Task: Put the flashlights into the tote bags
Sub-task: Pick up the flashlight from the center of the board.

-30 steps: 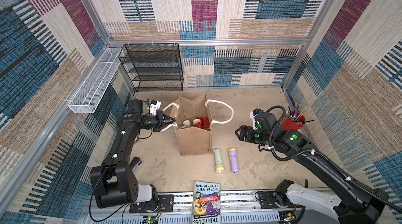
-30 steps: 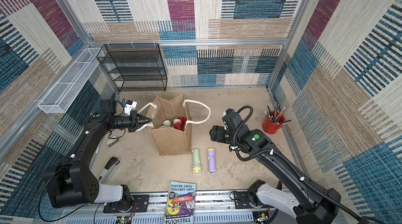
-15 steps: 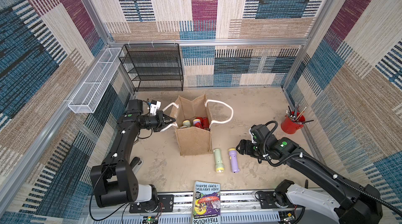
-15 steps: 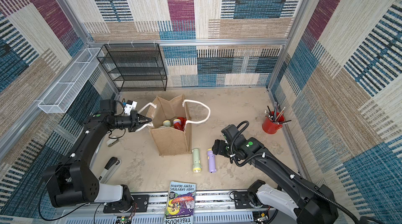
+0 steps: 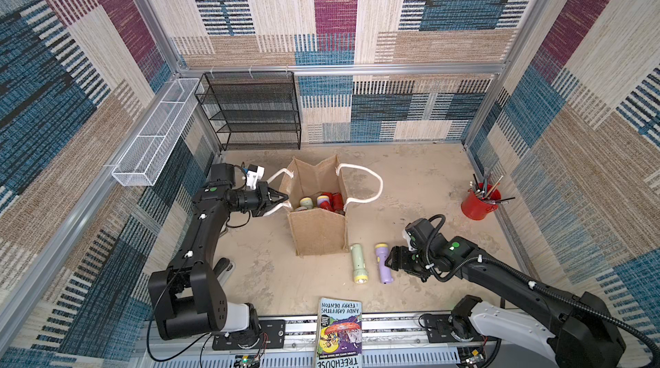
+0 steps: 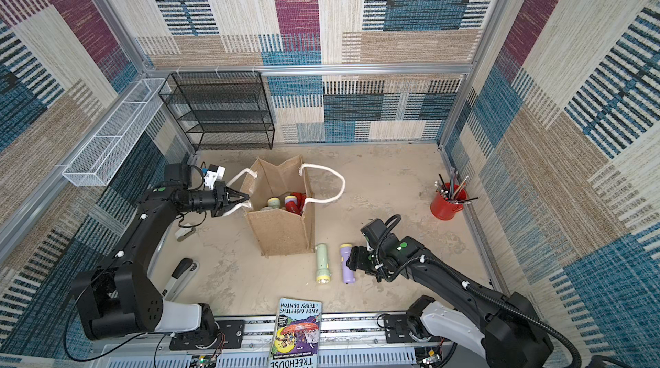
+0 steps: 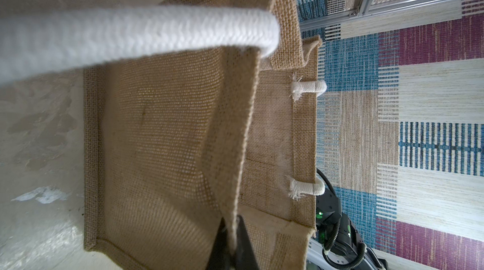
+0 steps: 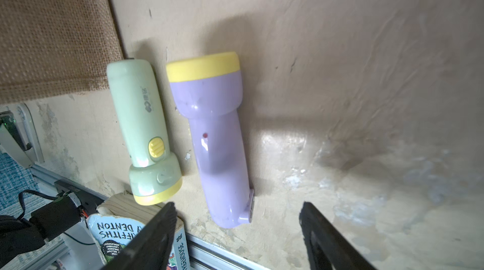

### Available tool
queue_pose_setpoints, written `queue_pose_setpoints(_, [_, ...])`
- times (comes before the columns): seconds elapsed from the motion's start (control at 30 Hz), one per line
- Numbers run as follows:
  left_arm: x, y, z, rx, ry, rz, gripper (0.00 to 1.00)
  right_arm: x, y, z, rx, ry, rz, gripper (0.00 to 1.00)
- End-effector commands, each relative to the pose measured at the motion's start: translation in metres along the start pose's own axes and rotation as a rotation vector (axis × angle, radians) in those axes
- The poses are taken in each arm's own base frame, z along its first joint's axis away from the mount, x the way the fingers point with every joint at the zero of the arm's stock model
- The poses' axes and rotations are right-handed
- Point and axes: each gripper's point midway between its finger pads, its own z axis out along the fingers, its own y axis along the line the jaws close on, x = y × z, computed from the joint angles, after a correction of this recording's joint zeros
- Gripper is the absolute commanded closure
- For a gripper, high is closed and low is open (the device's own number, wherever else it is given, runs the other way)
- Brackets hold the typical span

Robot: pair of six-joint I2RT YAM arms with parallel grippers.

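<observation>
One tan burlap tote bag (image 5: 318, 237) (image 6: 282, 234) (image 7: 170, 137) (image 8: 52, 33) stands upright left of the middle of the sandy, mottled tabletop (image 5: 428, 177). It is boxy and coarse-woven, with gusseted sides and two thick white rope handles (image 5: 371, 184) (image 7: 131, 35), one looping out from each side. Inside it lie small plastic torches (image 5: 323, 202), at least four, in red, lilac and pale green, some with yellow heads; the exact number cannot be told.

Two more lie on the tabletop just beside the bag's near right corner, parallel and close but apart. One is a pale green plastic flashlight (image 5: 358, 262) (image 6: 322, 263) (image 8: 142, 122) with a ribbed yellow switch, its yellow-rimmed head pointing to the front edge. The other is a lilac plastic flashlight (image 5: 383, 262) (image 6: 346, 263) (image 8: 217, 145), smooth and glossy, its flared yellow head pointing toward the bag.

The left gripper (image 5: 282, 200) (image 6: 244, 199) (image 7: 233, 229) has its fingers pinched together on the bag's woven rim at its left side. The right gripper (image 5: 391, 262) (image 6: 351, 261) (image 8: 238, 205) sits low at the lilac flashlight's tail. Its two black fingers are spread wide, one on each side of the tail, not touching it.

One red cylindrical pot of pens and brushes (image 5: 478, 205) stands at the right edge. One black wire-mesh rack (image 5: 250, 112) fills the far left corner, and one white wire basket (image 5: 153, 137) hangs on the left wall. One paperback book (image 5: 339, 334) overhangs the front edge.
</observation>
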Motion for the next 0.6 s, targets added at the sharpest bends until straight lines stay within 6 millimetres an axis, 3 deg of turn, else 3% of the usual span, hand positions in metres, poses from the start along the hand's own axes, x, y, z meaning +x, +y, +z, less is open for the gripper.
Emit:
queue_pose_setpoints(0.0, [-0.003,0.001,0.000,0.000,-0.006,0.013,1.00,-0.002,0.023,0.000,-0.094,-0.030,0.018,0.23])
queue_pose_setpoints(0.33, [-0.003,0.000,0.000,0.003,-0.006,0.012,1.00,-0.007,0.003,0.010,0.134,-0.021,-0.043,0.25])
queue_pose_setpoints(0.57, [-0.003,0.001,0.001,0.001,-0.005,0.012,1.00,-0.005,0.001,0.023,0.193,0.009,-0.078,0.29])
